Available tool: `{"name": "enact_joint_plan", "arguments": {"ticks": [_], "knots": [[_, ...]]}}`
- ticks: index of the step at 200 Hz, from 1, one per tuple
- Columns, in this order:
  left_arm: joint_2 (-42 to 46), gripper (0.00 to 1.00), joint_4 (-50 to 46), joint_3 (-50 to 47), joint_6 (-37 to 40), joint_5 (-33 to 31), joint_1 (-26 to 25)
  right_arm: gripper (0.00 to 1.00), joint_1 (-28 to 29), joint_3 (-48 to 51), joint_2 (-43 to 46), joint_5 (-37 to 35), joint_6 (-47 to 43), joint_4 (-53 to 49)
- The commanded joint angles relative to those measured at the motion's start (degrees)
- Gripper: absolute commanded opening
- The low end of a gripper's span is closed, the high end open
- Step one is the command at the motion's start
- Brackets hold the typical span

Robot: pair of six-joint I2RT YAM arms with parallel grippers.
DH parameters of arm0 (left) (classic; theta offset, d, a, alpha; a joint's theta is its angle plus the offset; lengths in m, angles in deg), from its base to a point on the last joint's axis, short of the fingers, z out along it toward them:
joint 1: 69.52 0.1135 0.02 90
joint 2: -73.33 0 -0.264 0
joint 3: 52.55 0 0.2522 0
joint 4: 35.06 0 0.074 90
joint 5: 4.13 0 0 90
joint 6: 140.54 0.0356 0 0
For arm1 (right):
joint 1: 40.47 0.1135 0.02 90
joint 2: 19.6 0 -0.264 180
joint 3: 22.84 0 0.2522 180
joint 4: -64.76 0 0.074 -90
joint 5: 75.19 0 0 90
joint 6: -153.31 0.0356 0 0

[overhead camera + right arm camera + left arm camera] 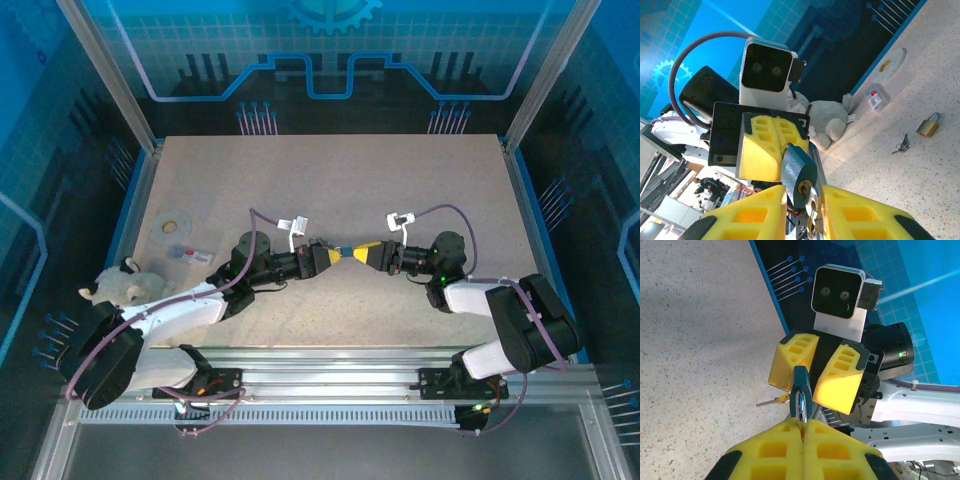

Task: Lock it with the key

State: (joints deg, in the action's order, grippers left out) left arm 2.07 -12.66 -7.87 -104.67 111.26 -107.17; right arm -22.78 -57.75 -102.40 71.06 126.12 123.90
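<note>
At table (400,180) centre, held above the surface: blue padlock (799,172), carried between two opposed grippers.

- Left gripper (802,429): yellow fingers pressed together, clamped on the padlock's steel shackle.
- Right gripper (802,194): fingers apart, one on each side of the padlock's keyhole end. The key (812,206) sits in that gap at the keyhole. Whether the pads touch it cannot be told.
- Arms: both stretched low and roughly level over the table, wrists turned inward, fingertips facing tip to tip.
- Toward the table's left side: brass padlock (927,125) with loose keys (901,145) just beside it, small clear box (876,96), tape roll (890,64), plush toy (827,122).
- Box label: too small to read.
</note>
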Motion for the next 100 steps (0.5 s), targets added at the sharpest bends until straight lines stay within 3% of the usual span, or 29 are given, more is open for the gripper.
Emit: {"name": "enact_joint_plan", "arguments": {"ticks": [1,100], "knots": [[0.4,0.0,2.51,-0.64,-0.68,1.08,0.39,0.22,0.83,-1.44,-0.32,1.15,-0.14,1.17],[0.95,0.0,3.04,-1.21,-0.8,1.22,0.39,0.08,0.76,-1.27,1.59,0.18,-2.42,-2.52]]}}
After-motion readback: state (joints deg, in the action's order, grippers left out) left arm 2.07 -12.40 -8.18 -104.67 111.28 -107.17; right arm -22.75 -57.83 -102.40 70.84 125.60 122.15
